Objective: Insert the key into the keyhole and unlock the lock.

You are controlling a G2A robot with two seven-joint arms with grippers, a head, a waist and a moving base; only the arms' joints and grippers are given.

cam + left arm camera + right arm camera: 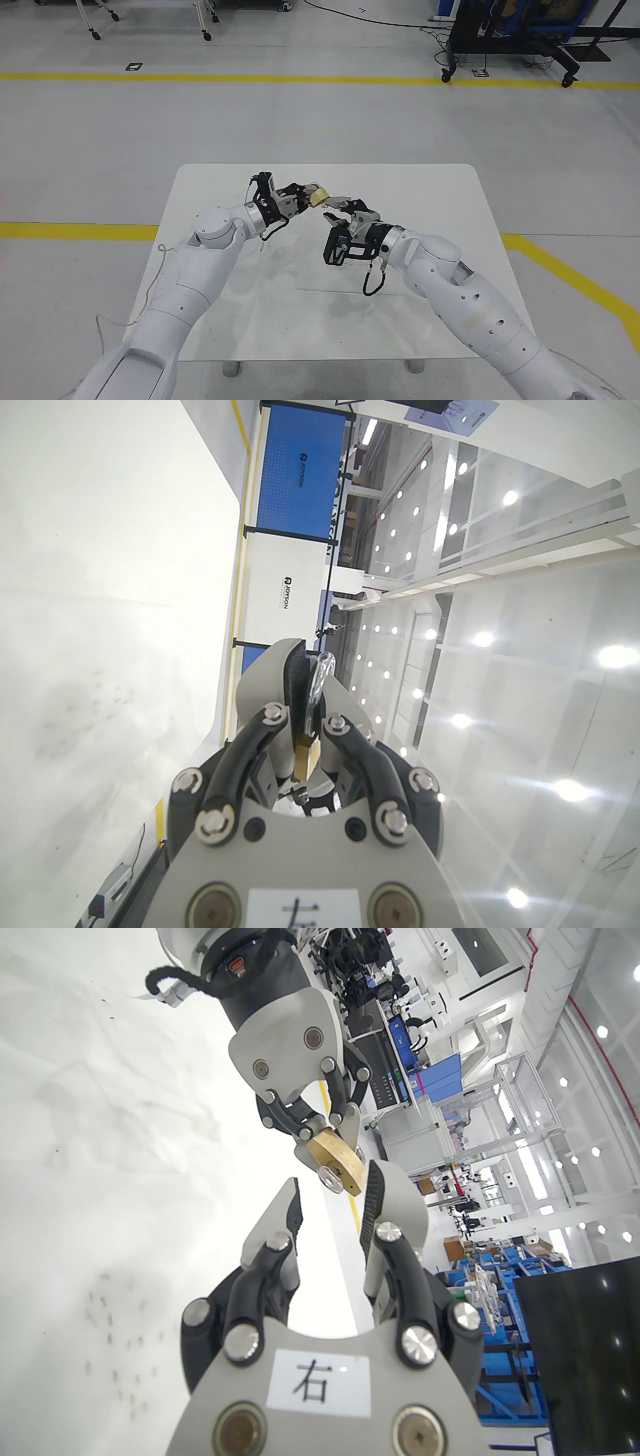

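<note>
Both raised; left tool (329, 1140) clamps lock (344, 1162).

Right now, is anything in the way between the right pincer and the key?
No, nothing I can see. The open right pincer faces the key, which seems to stick out of the brass padlock held in the left pincer. Only air lies between them.

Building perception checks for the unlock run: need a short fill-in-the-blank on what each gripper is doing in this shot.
1. The left gripper is shut on a brass ___.
2. The right gripper is ___ and holds nothing.
3. The key sticks out of the lock, which is held ___ the white table.

Missing words: padlock; open; above.
</note>
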